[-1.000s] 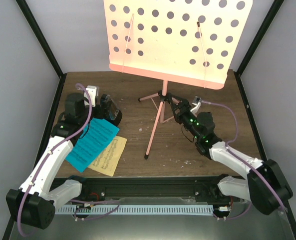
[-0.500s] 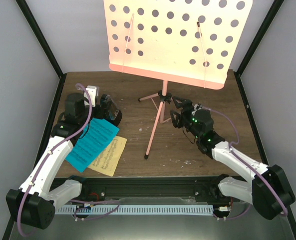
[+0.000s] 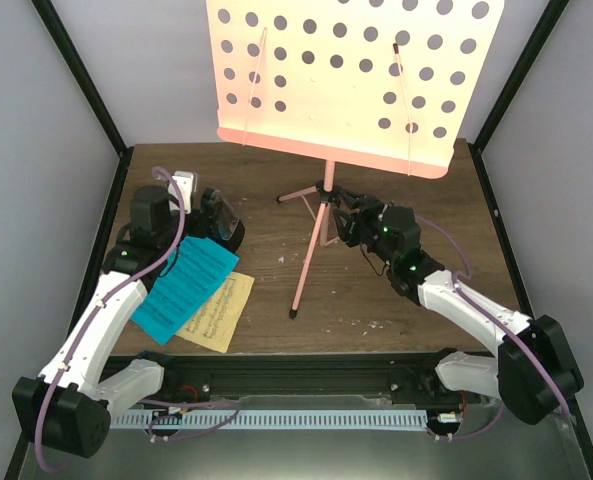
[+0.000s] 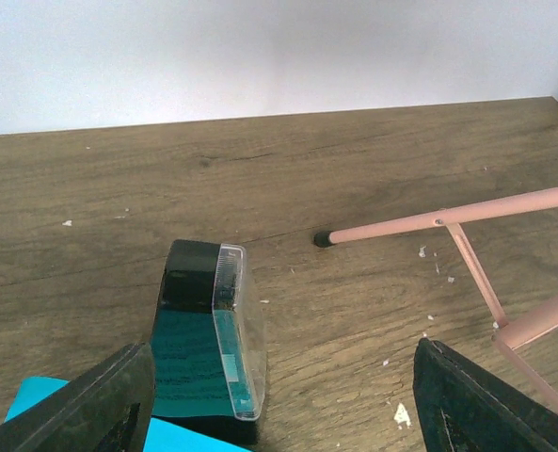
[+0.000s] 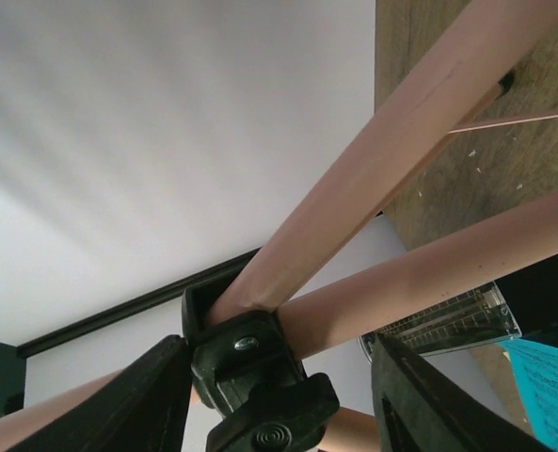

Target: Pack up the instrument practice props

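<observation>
The pink music stand point(image 3: 309, 260) stands mid-table, its hole-punched desk point(image 3: 356, 80) at the back. My right gripper point(image 3: 348, 222) is open, its fingers on either side of the stand's black tripod hub point(image 5: 250, 363), where the pink tubes meet. The black metronome point(image 3: 221, 217) with a clear cover stands at the left. In the left wrist view the metronome point(image 4: 203, 339) sits just ahead of my open left gripper point(image 4: 288, 414), nearer the left finger. A cyan page point(image 3: 186, 285) lies over a pale-yellow page point(image 3: 221, 312) at the front left.
A pink tripod leg point(image 4: 429, 221) ends in a black foot on the wood, right of the metronome. Grey walls with black frame posts point(image 3: 81, 75) close in the table. The black rail point(image 3: 306, 375) with both arm bases runs along the near edge.
My right gripper has turned and moved left to the tripod hub, which now sits between its fingers. The left arm, metronome and pages have not moved.
</observation>
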{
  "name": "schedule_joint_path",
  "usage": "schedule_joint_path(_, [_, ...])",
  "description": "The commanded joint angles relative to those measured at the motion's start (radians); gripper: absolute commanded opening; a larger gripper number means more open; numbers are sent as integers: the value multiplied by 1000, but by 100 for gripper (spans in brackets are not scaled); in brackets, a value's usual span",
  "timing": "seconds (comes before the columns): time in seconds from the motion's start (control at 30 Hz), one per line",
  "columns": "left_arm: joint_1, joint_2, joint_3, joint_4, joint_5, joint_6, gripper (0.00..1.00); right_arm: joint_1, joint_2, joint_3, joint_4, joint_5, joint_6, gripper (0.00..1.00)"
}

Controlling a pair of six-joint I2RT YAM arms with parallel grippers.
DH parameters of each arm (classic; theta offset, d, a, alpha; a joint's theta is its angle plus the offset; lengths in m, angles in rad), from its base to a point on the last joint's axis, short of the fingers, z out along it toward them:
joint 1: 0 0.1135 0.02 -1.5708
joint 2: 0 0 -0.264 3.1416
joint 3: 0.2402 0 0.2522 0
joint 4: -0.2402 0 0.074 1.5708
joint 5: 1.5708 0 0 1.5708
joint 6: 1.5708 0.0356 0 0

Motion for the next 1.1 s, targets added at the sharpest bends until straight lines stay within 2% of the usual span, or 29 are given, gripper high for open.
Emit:
schedule_joint_path(0.0, [-5, 1, -8, 12, -8, 11, 75, 18, 2, 42, -3, 15, 40, 51])
schedule_joint_path(0.27, [-5, 7, -9, 13, -6, 10, 75, 23, -2, 47, -4, 31, 50, 34])
schedule_joint_path(0.43, [-5, 8, -9, 13, -6, 10, 75, 23, -10, 33, -3, 43, 55, 28])
schedule_joint_path(0.57, [-7, 8, -10, 14, -3, 8, 75, 25, -9, 21, 16, 40, 62, 28])
schedule_joint_path(0.67, [-6, 8, -10, 13, -2, 8, 75, 26, -8, 21, 34, 34, 60, 35])
schedule_joint_path(0.87, [-8, 6, -10, 15, -2, 8, 75, 33, -10, 34, 44, 41, 52, 35])
schedule_joint_path(0.97, [-7, 6, -10, 15, -2, 8, 75, 34, -10, 34, 41, 47, 50, 29])
schedule_joint_path(1.07, [-8, 5, -9, 14, -1, 8, 75, 36, -10, 27, 38, 50, 51, 19])
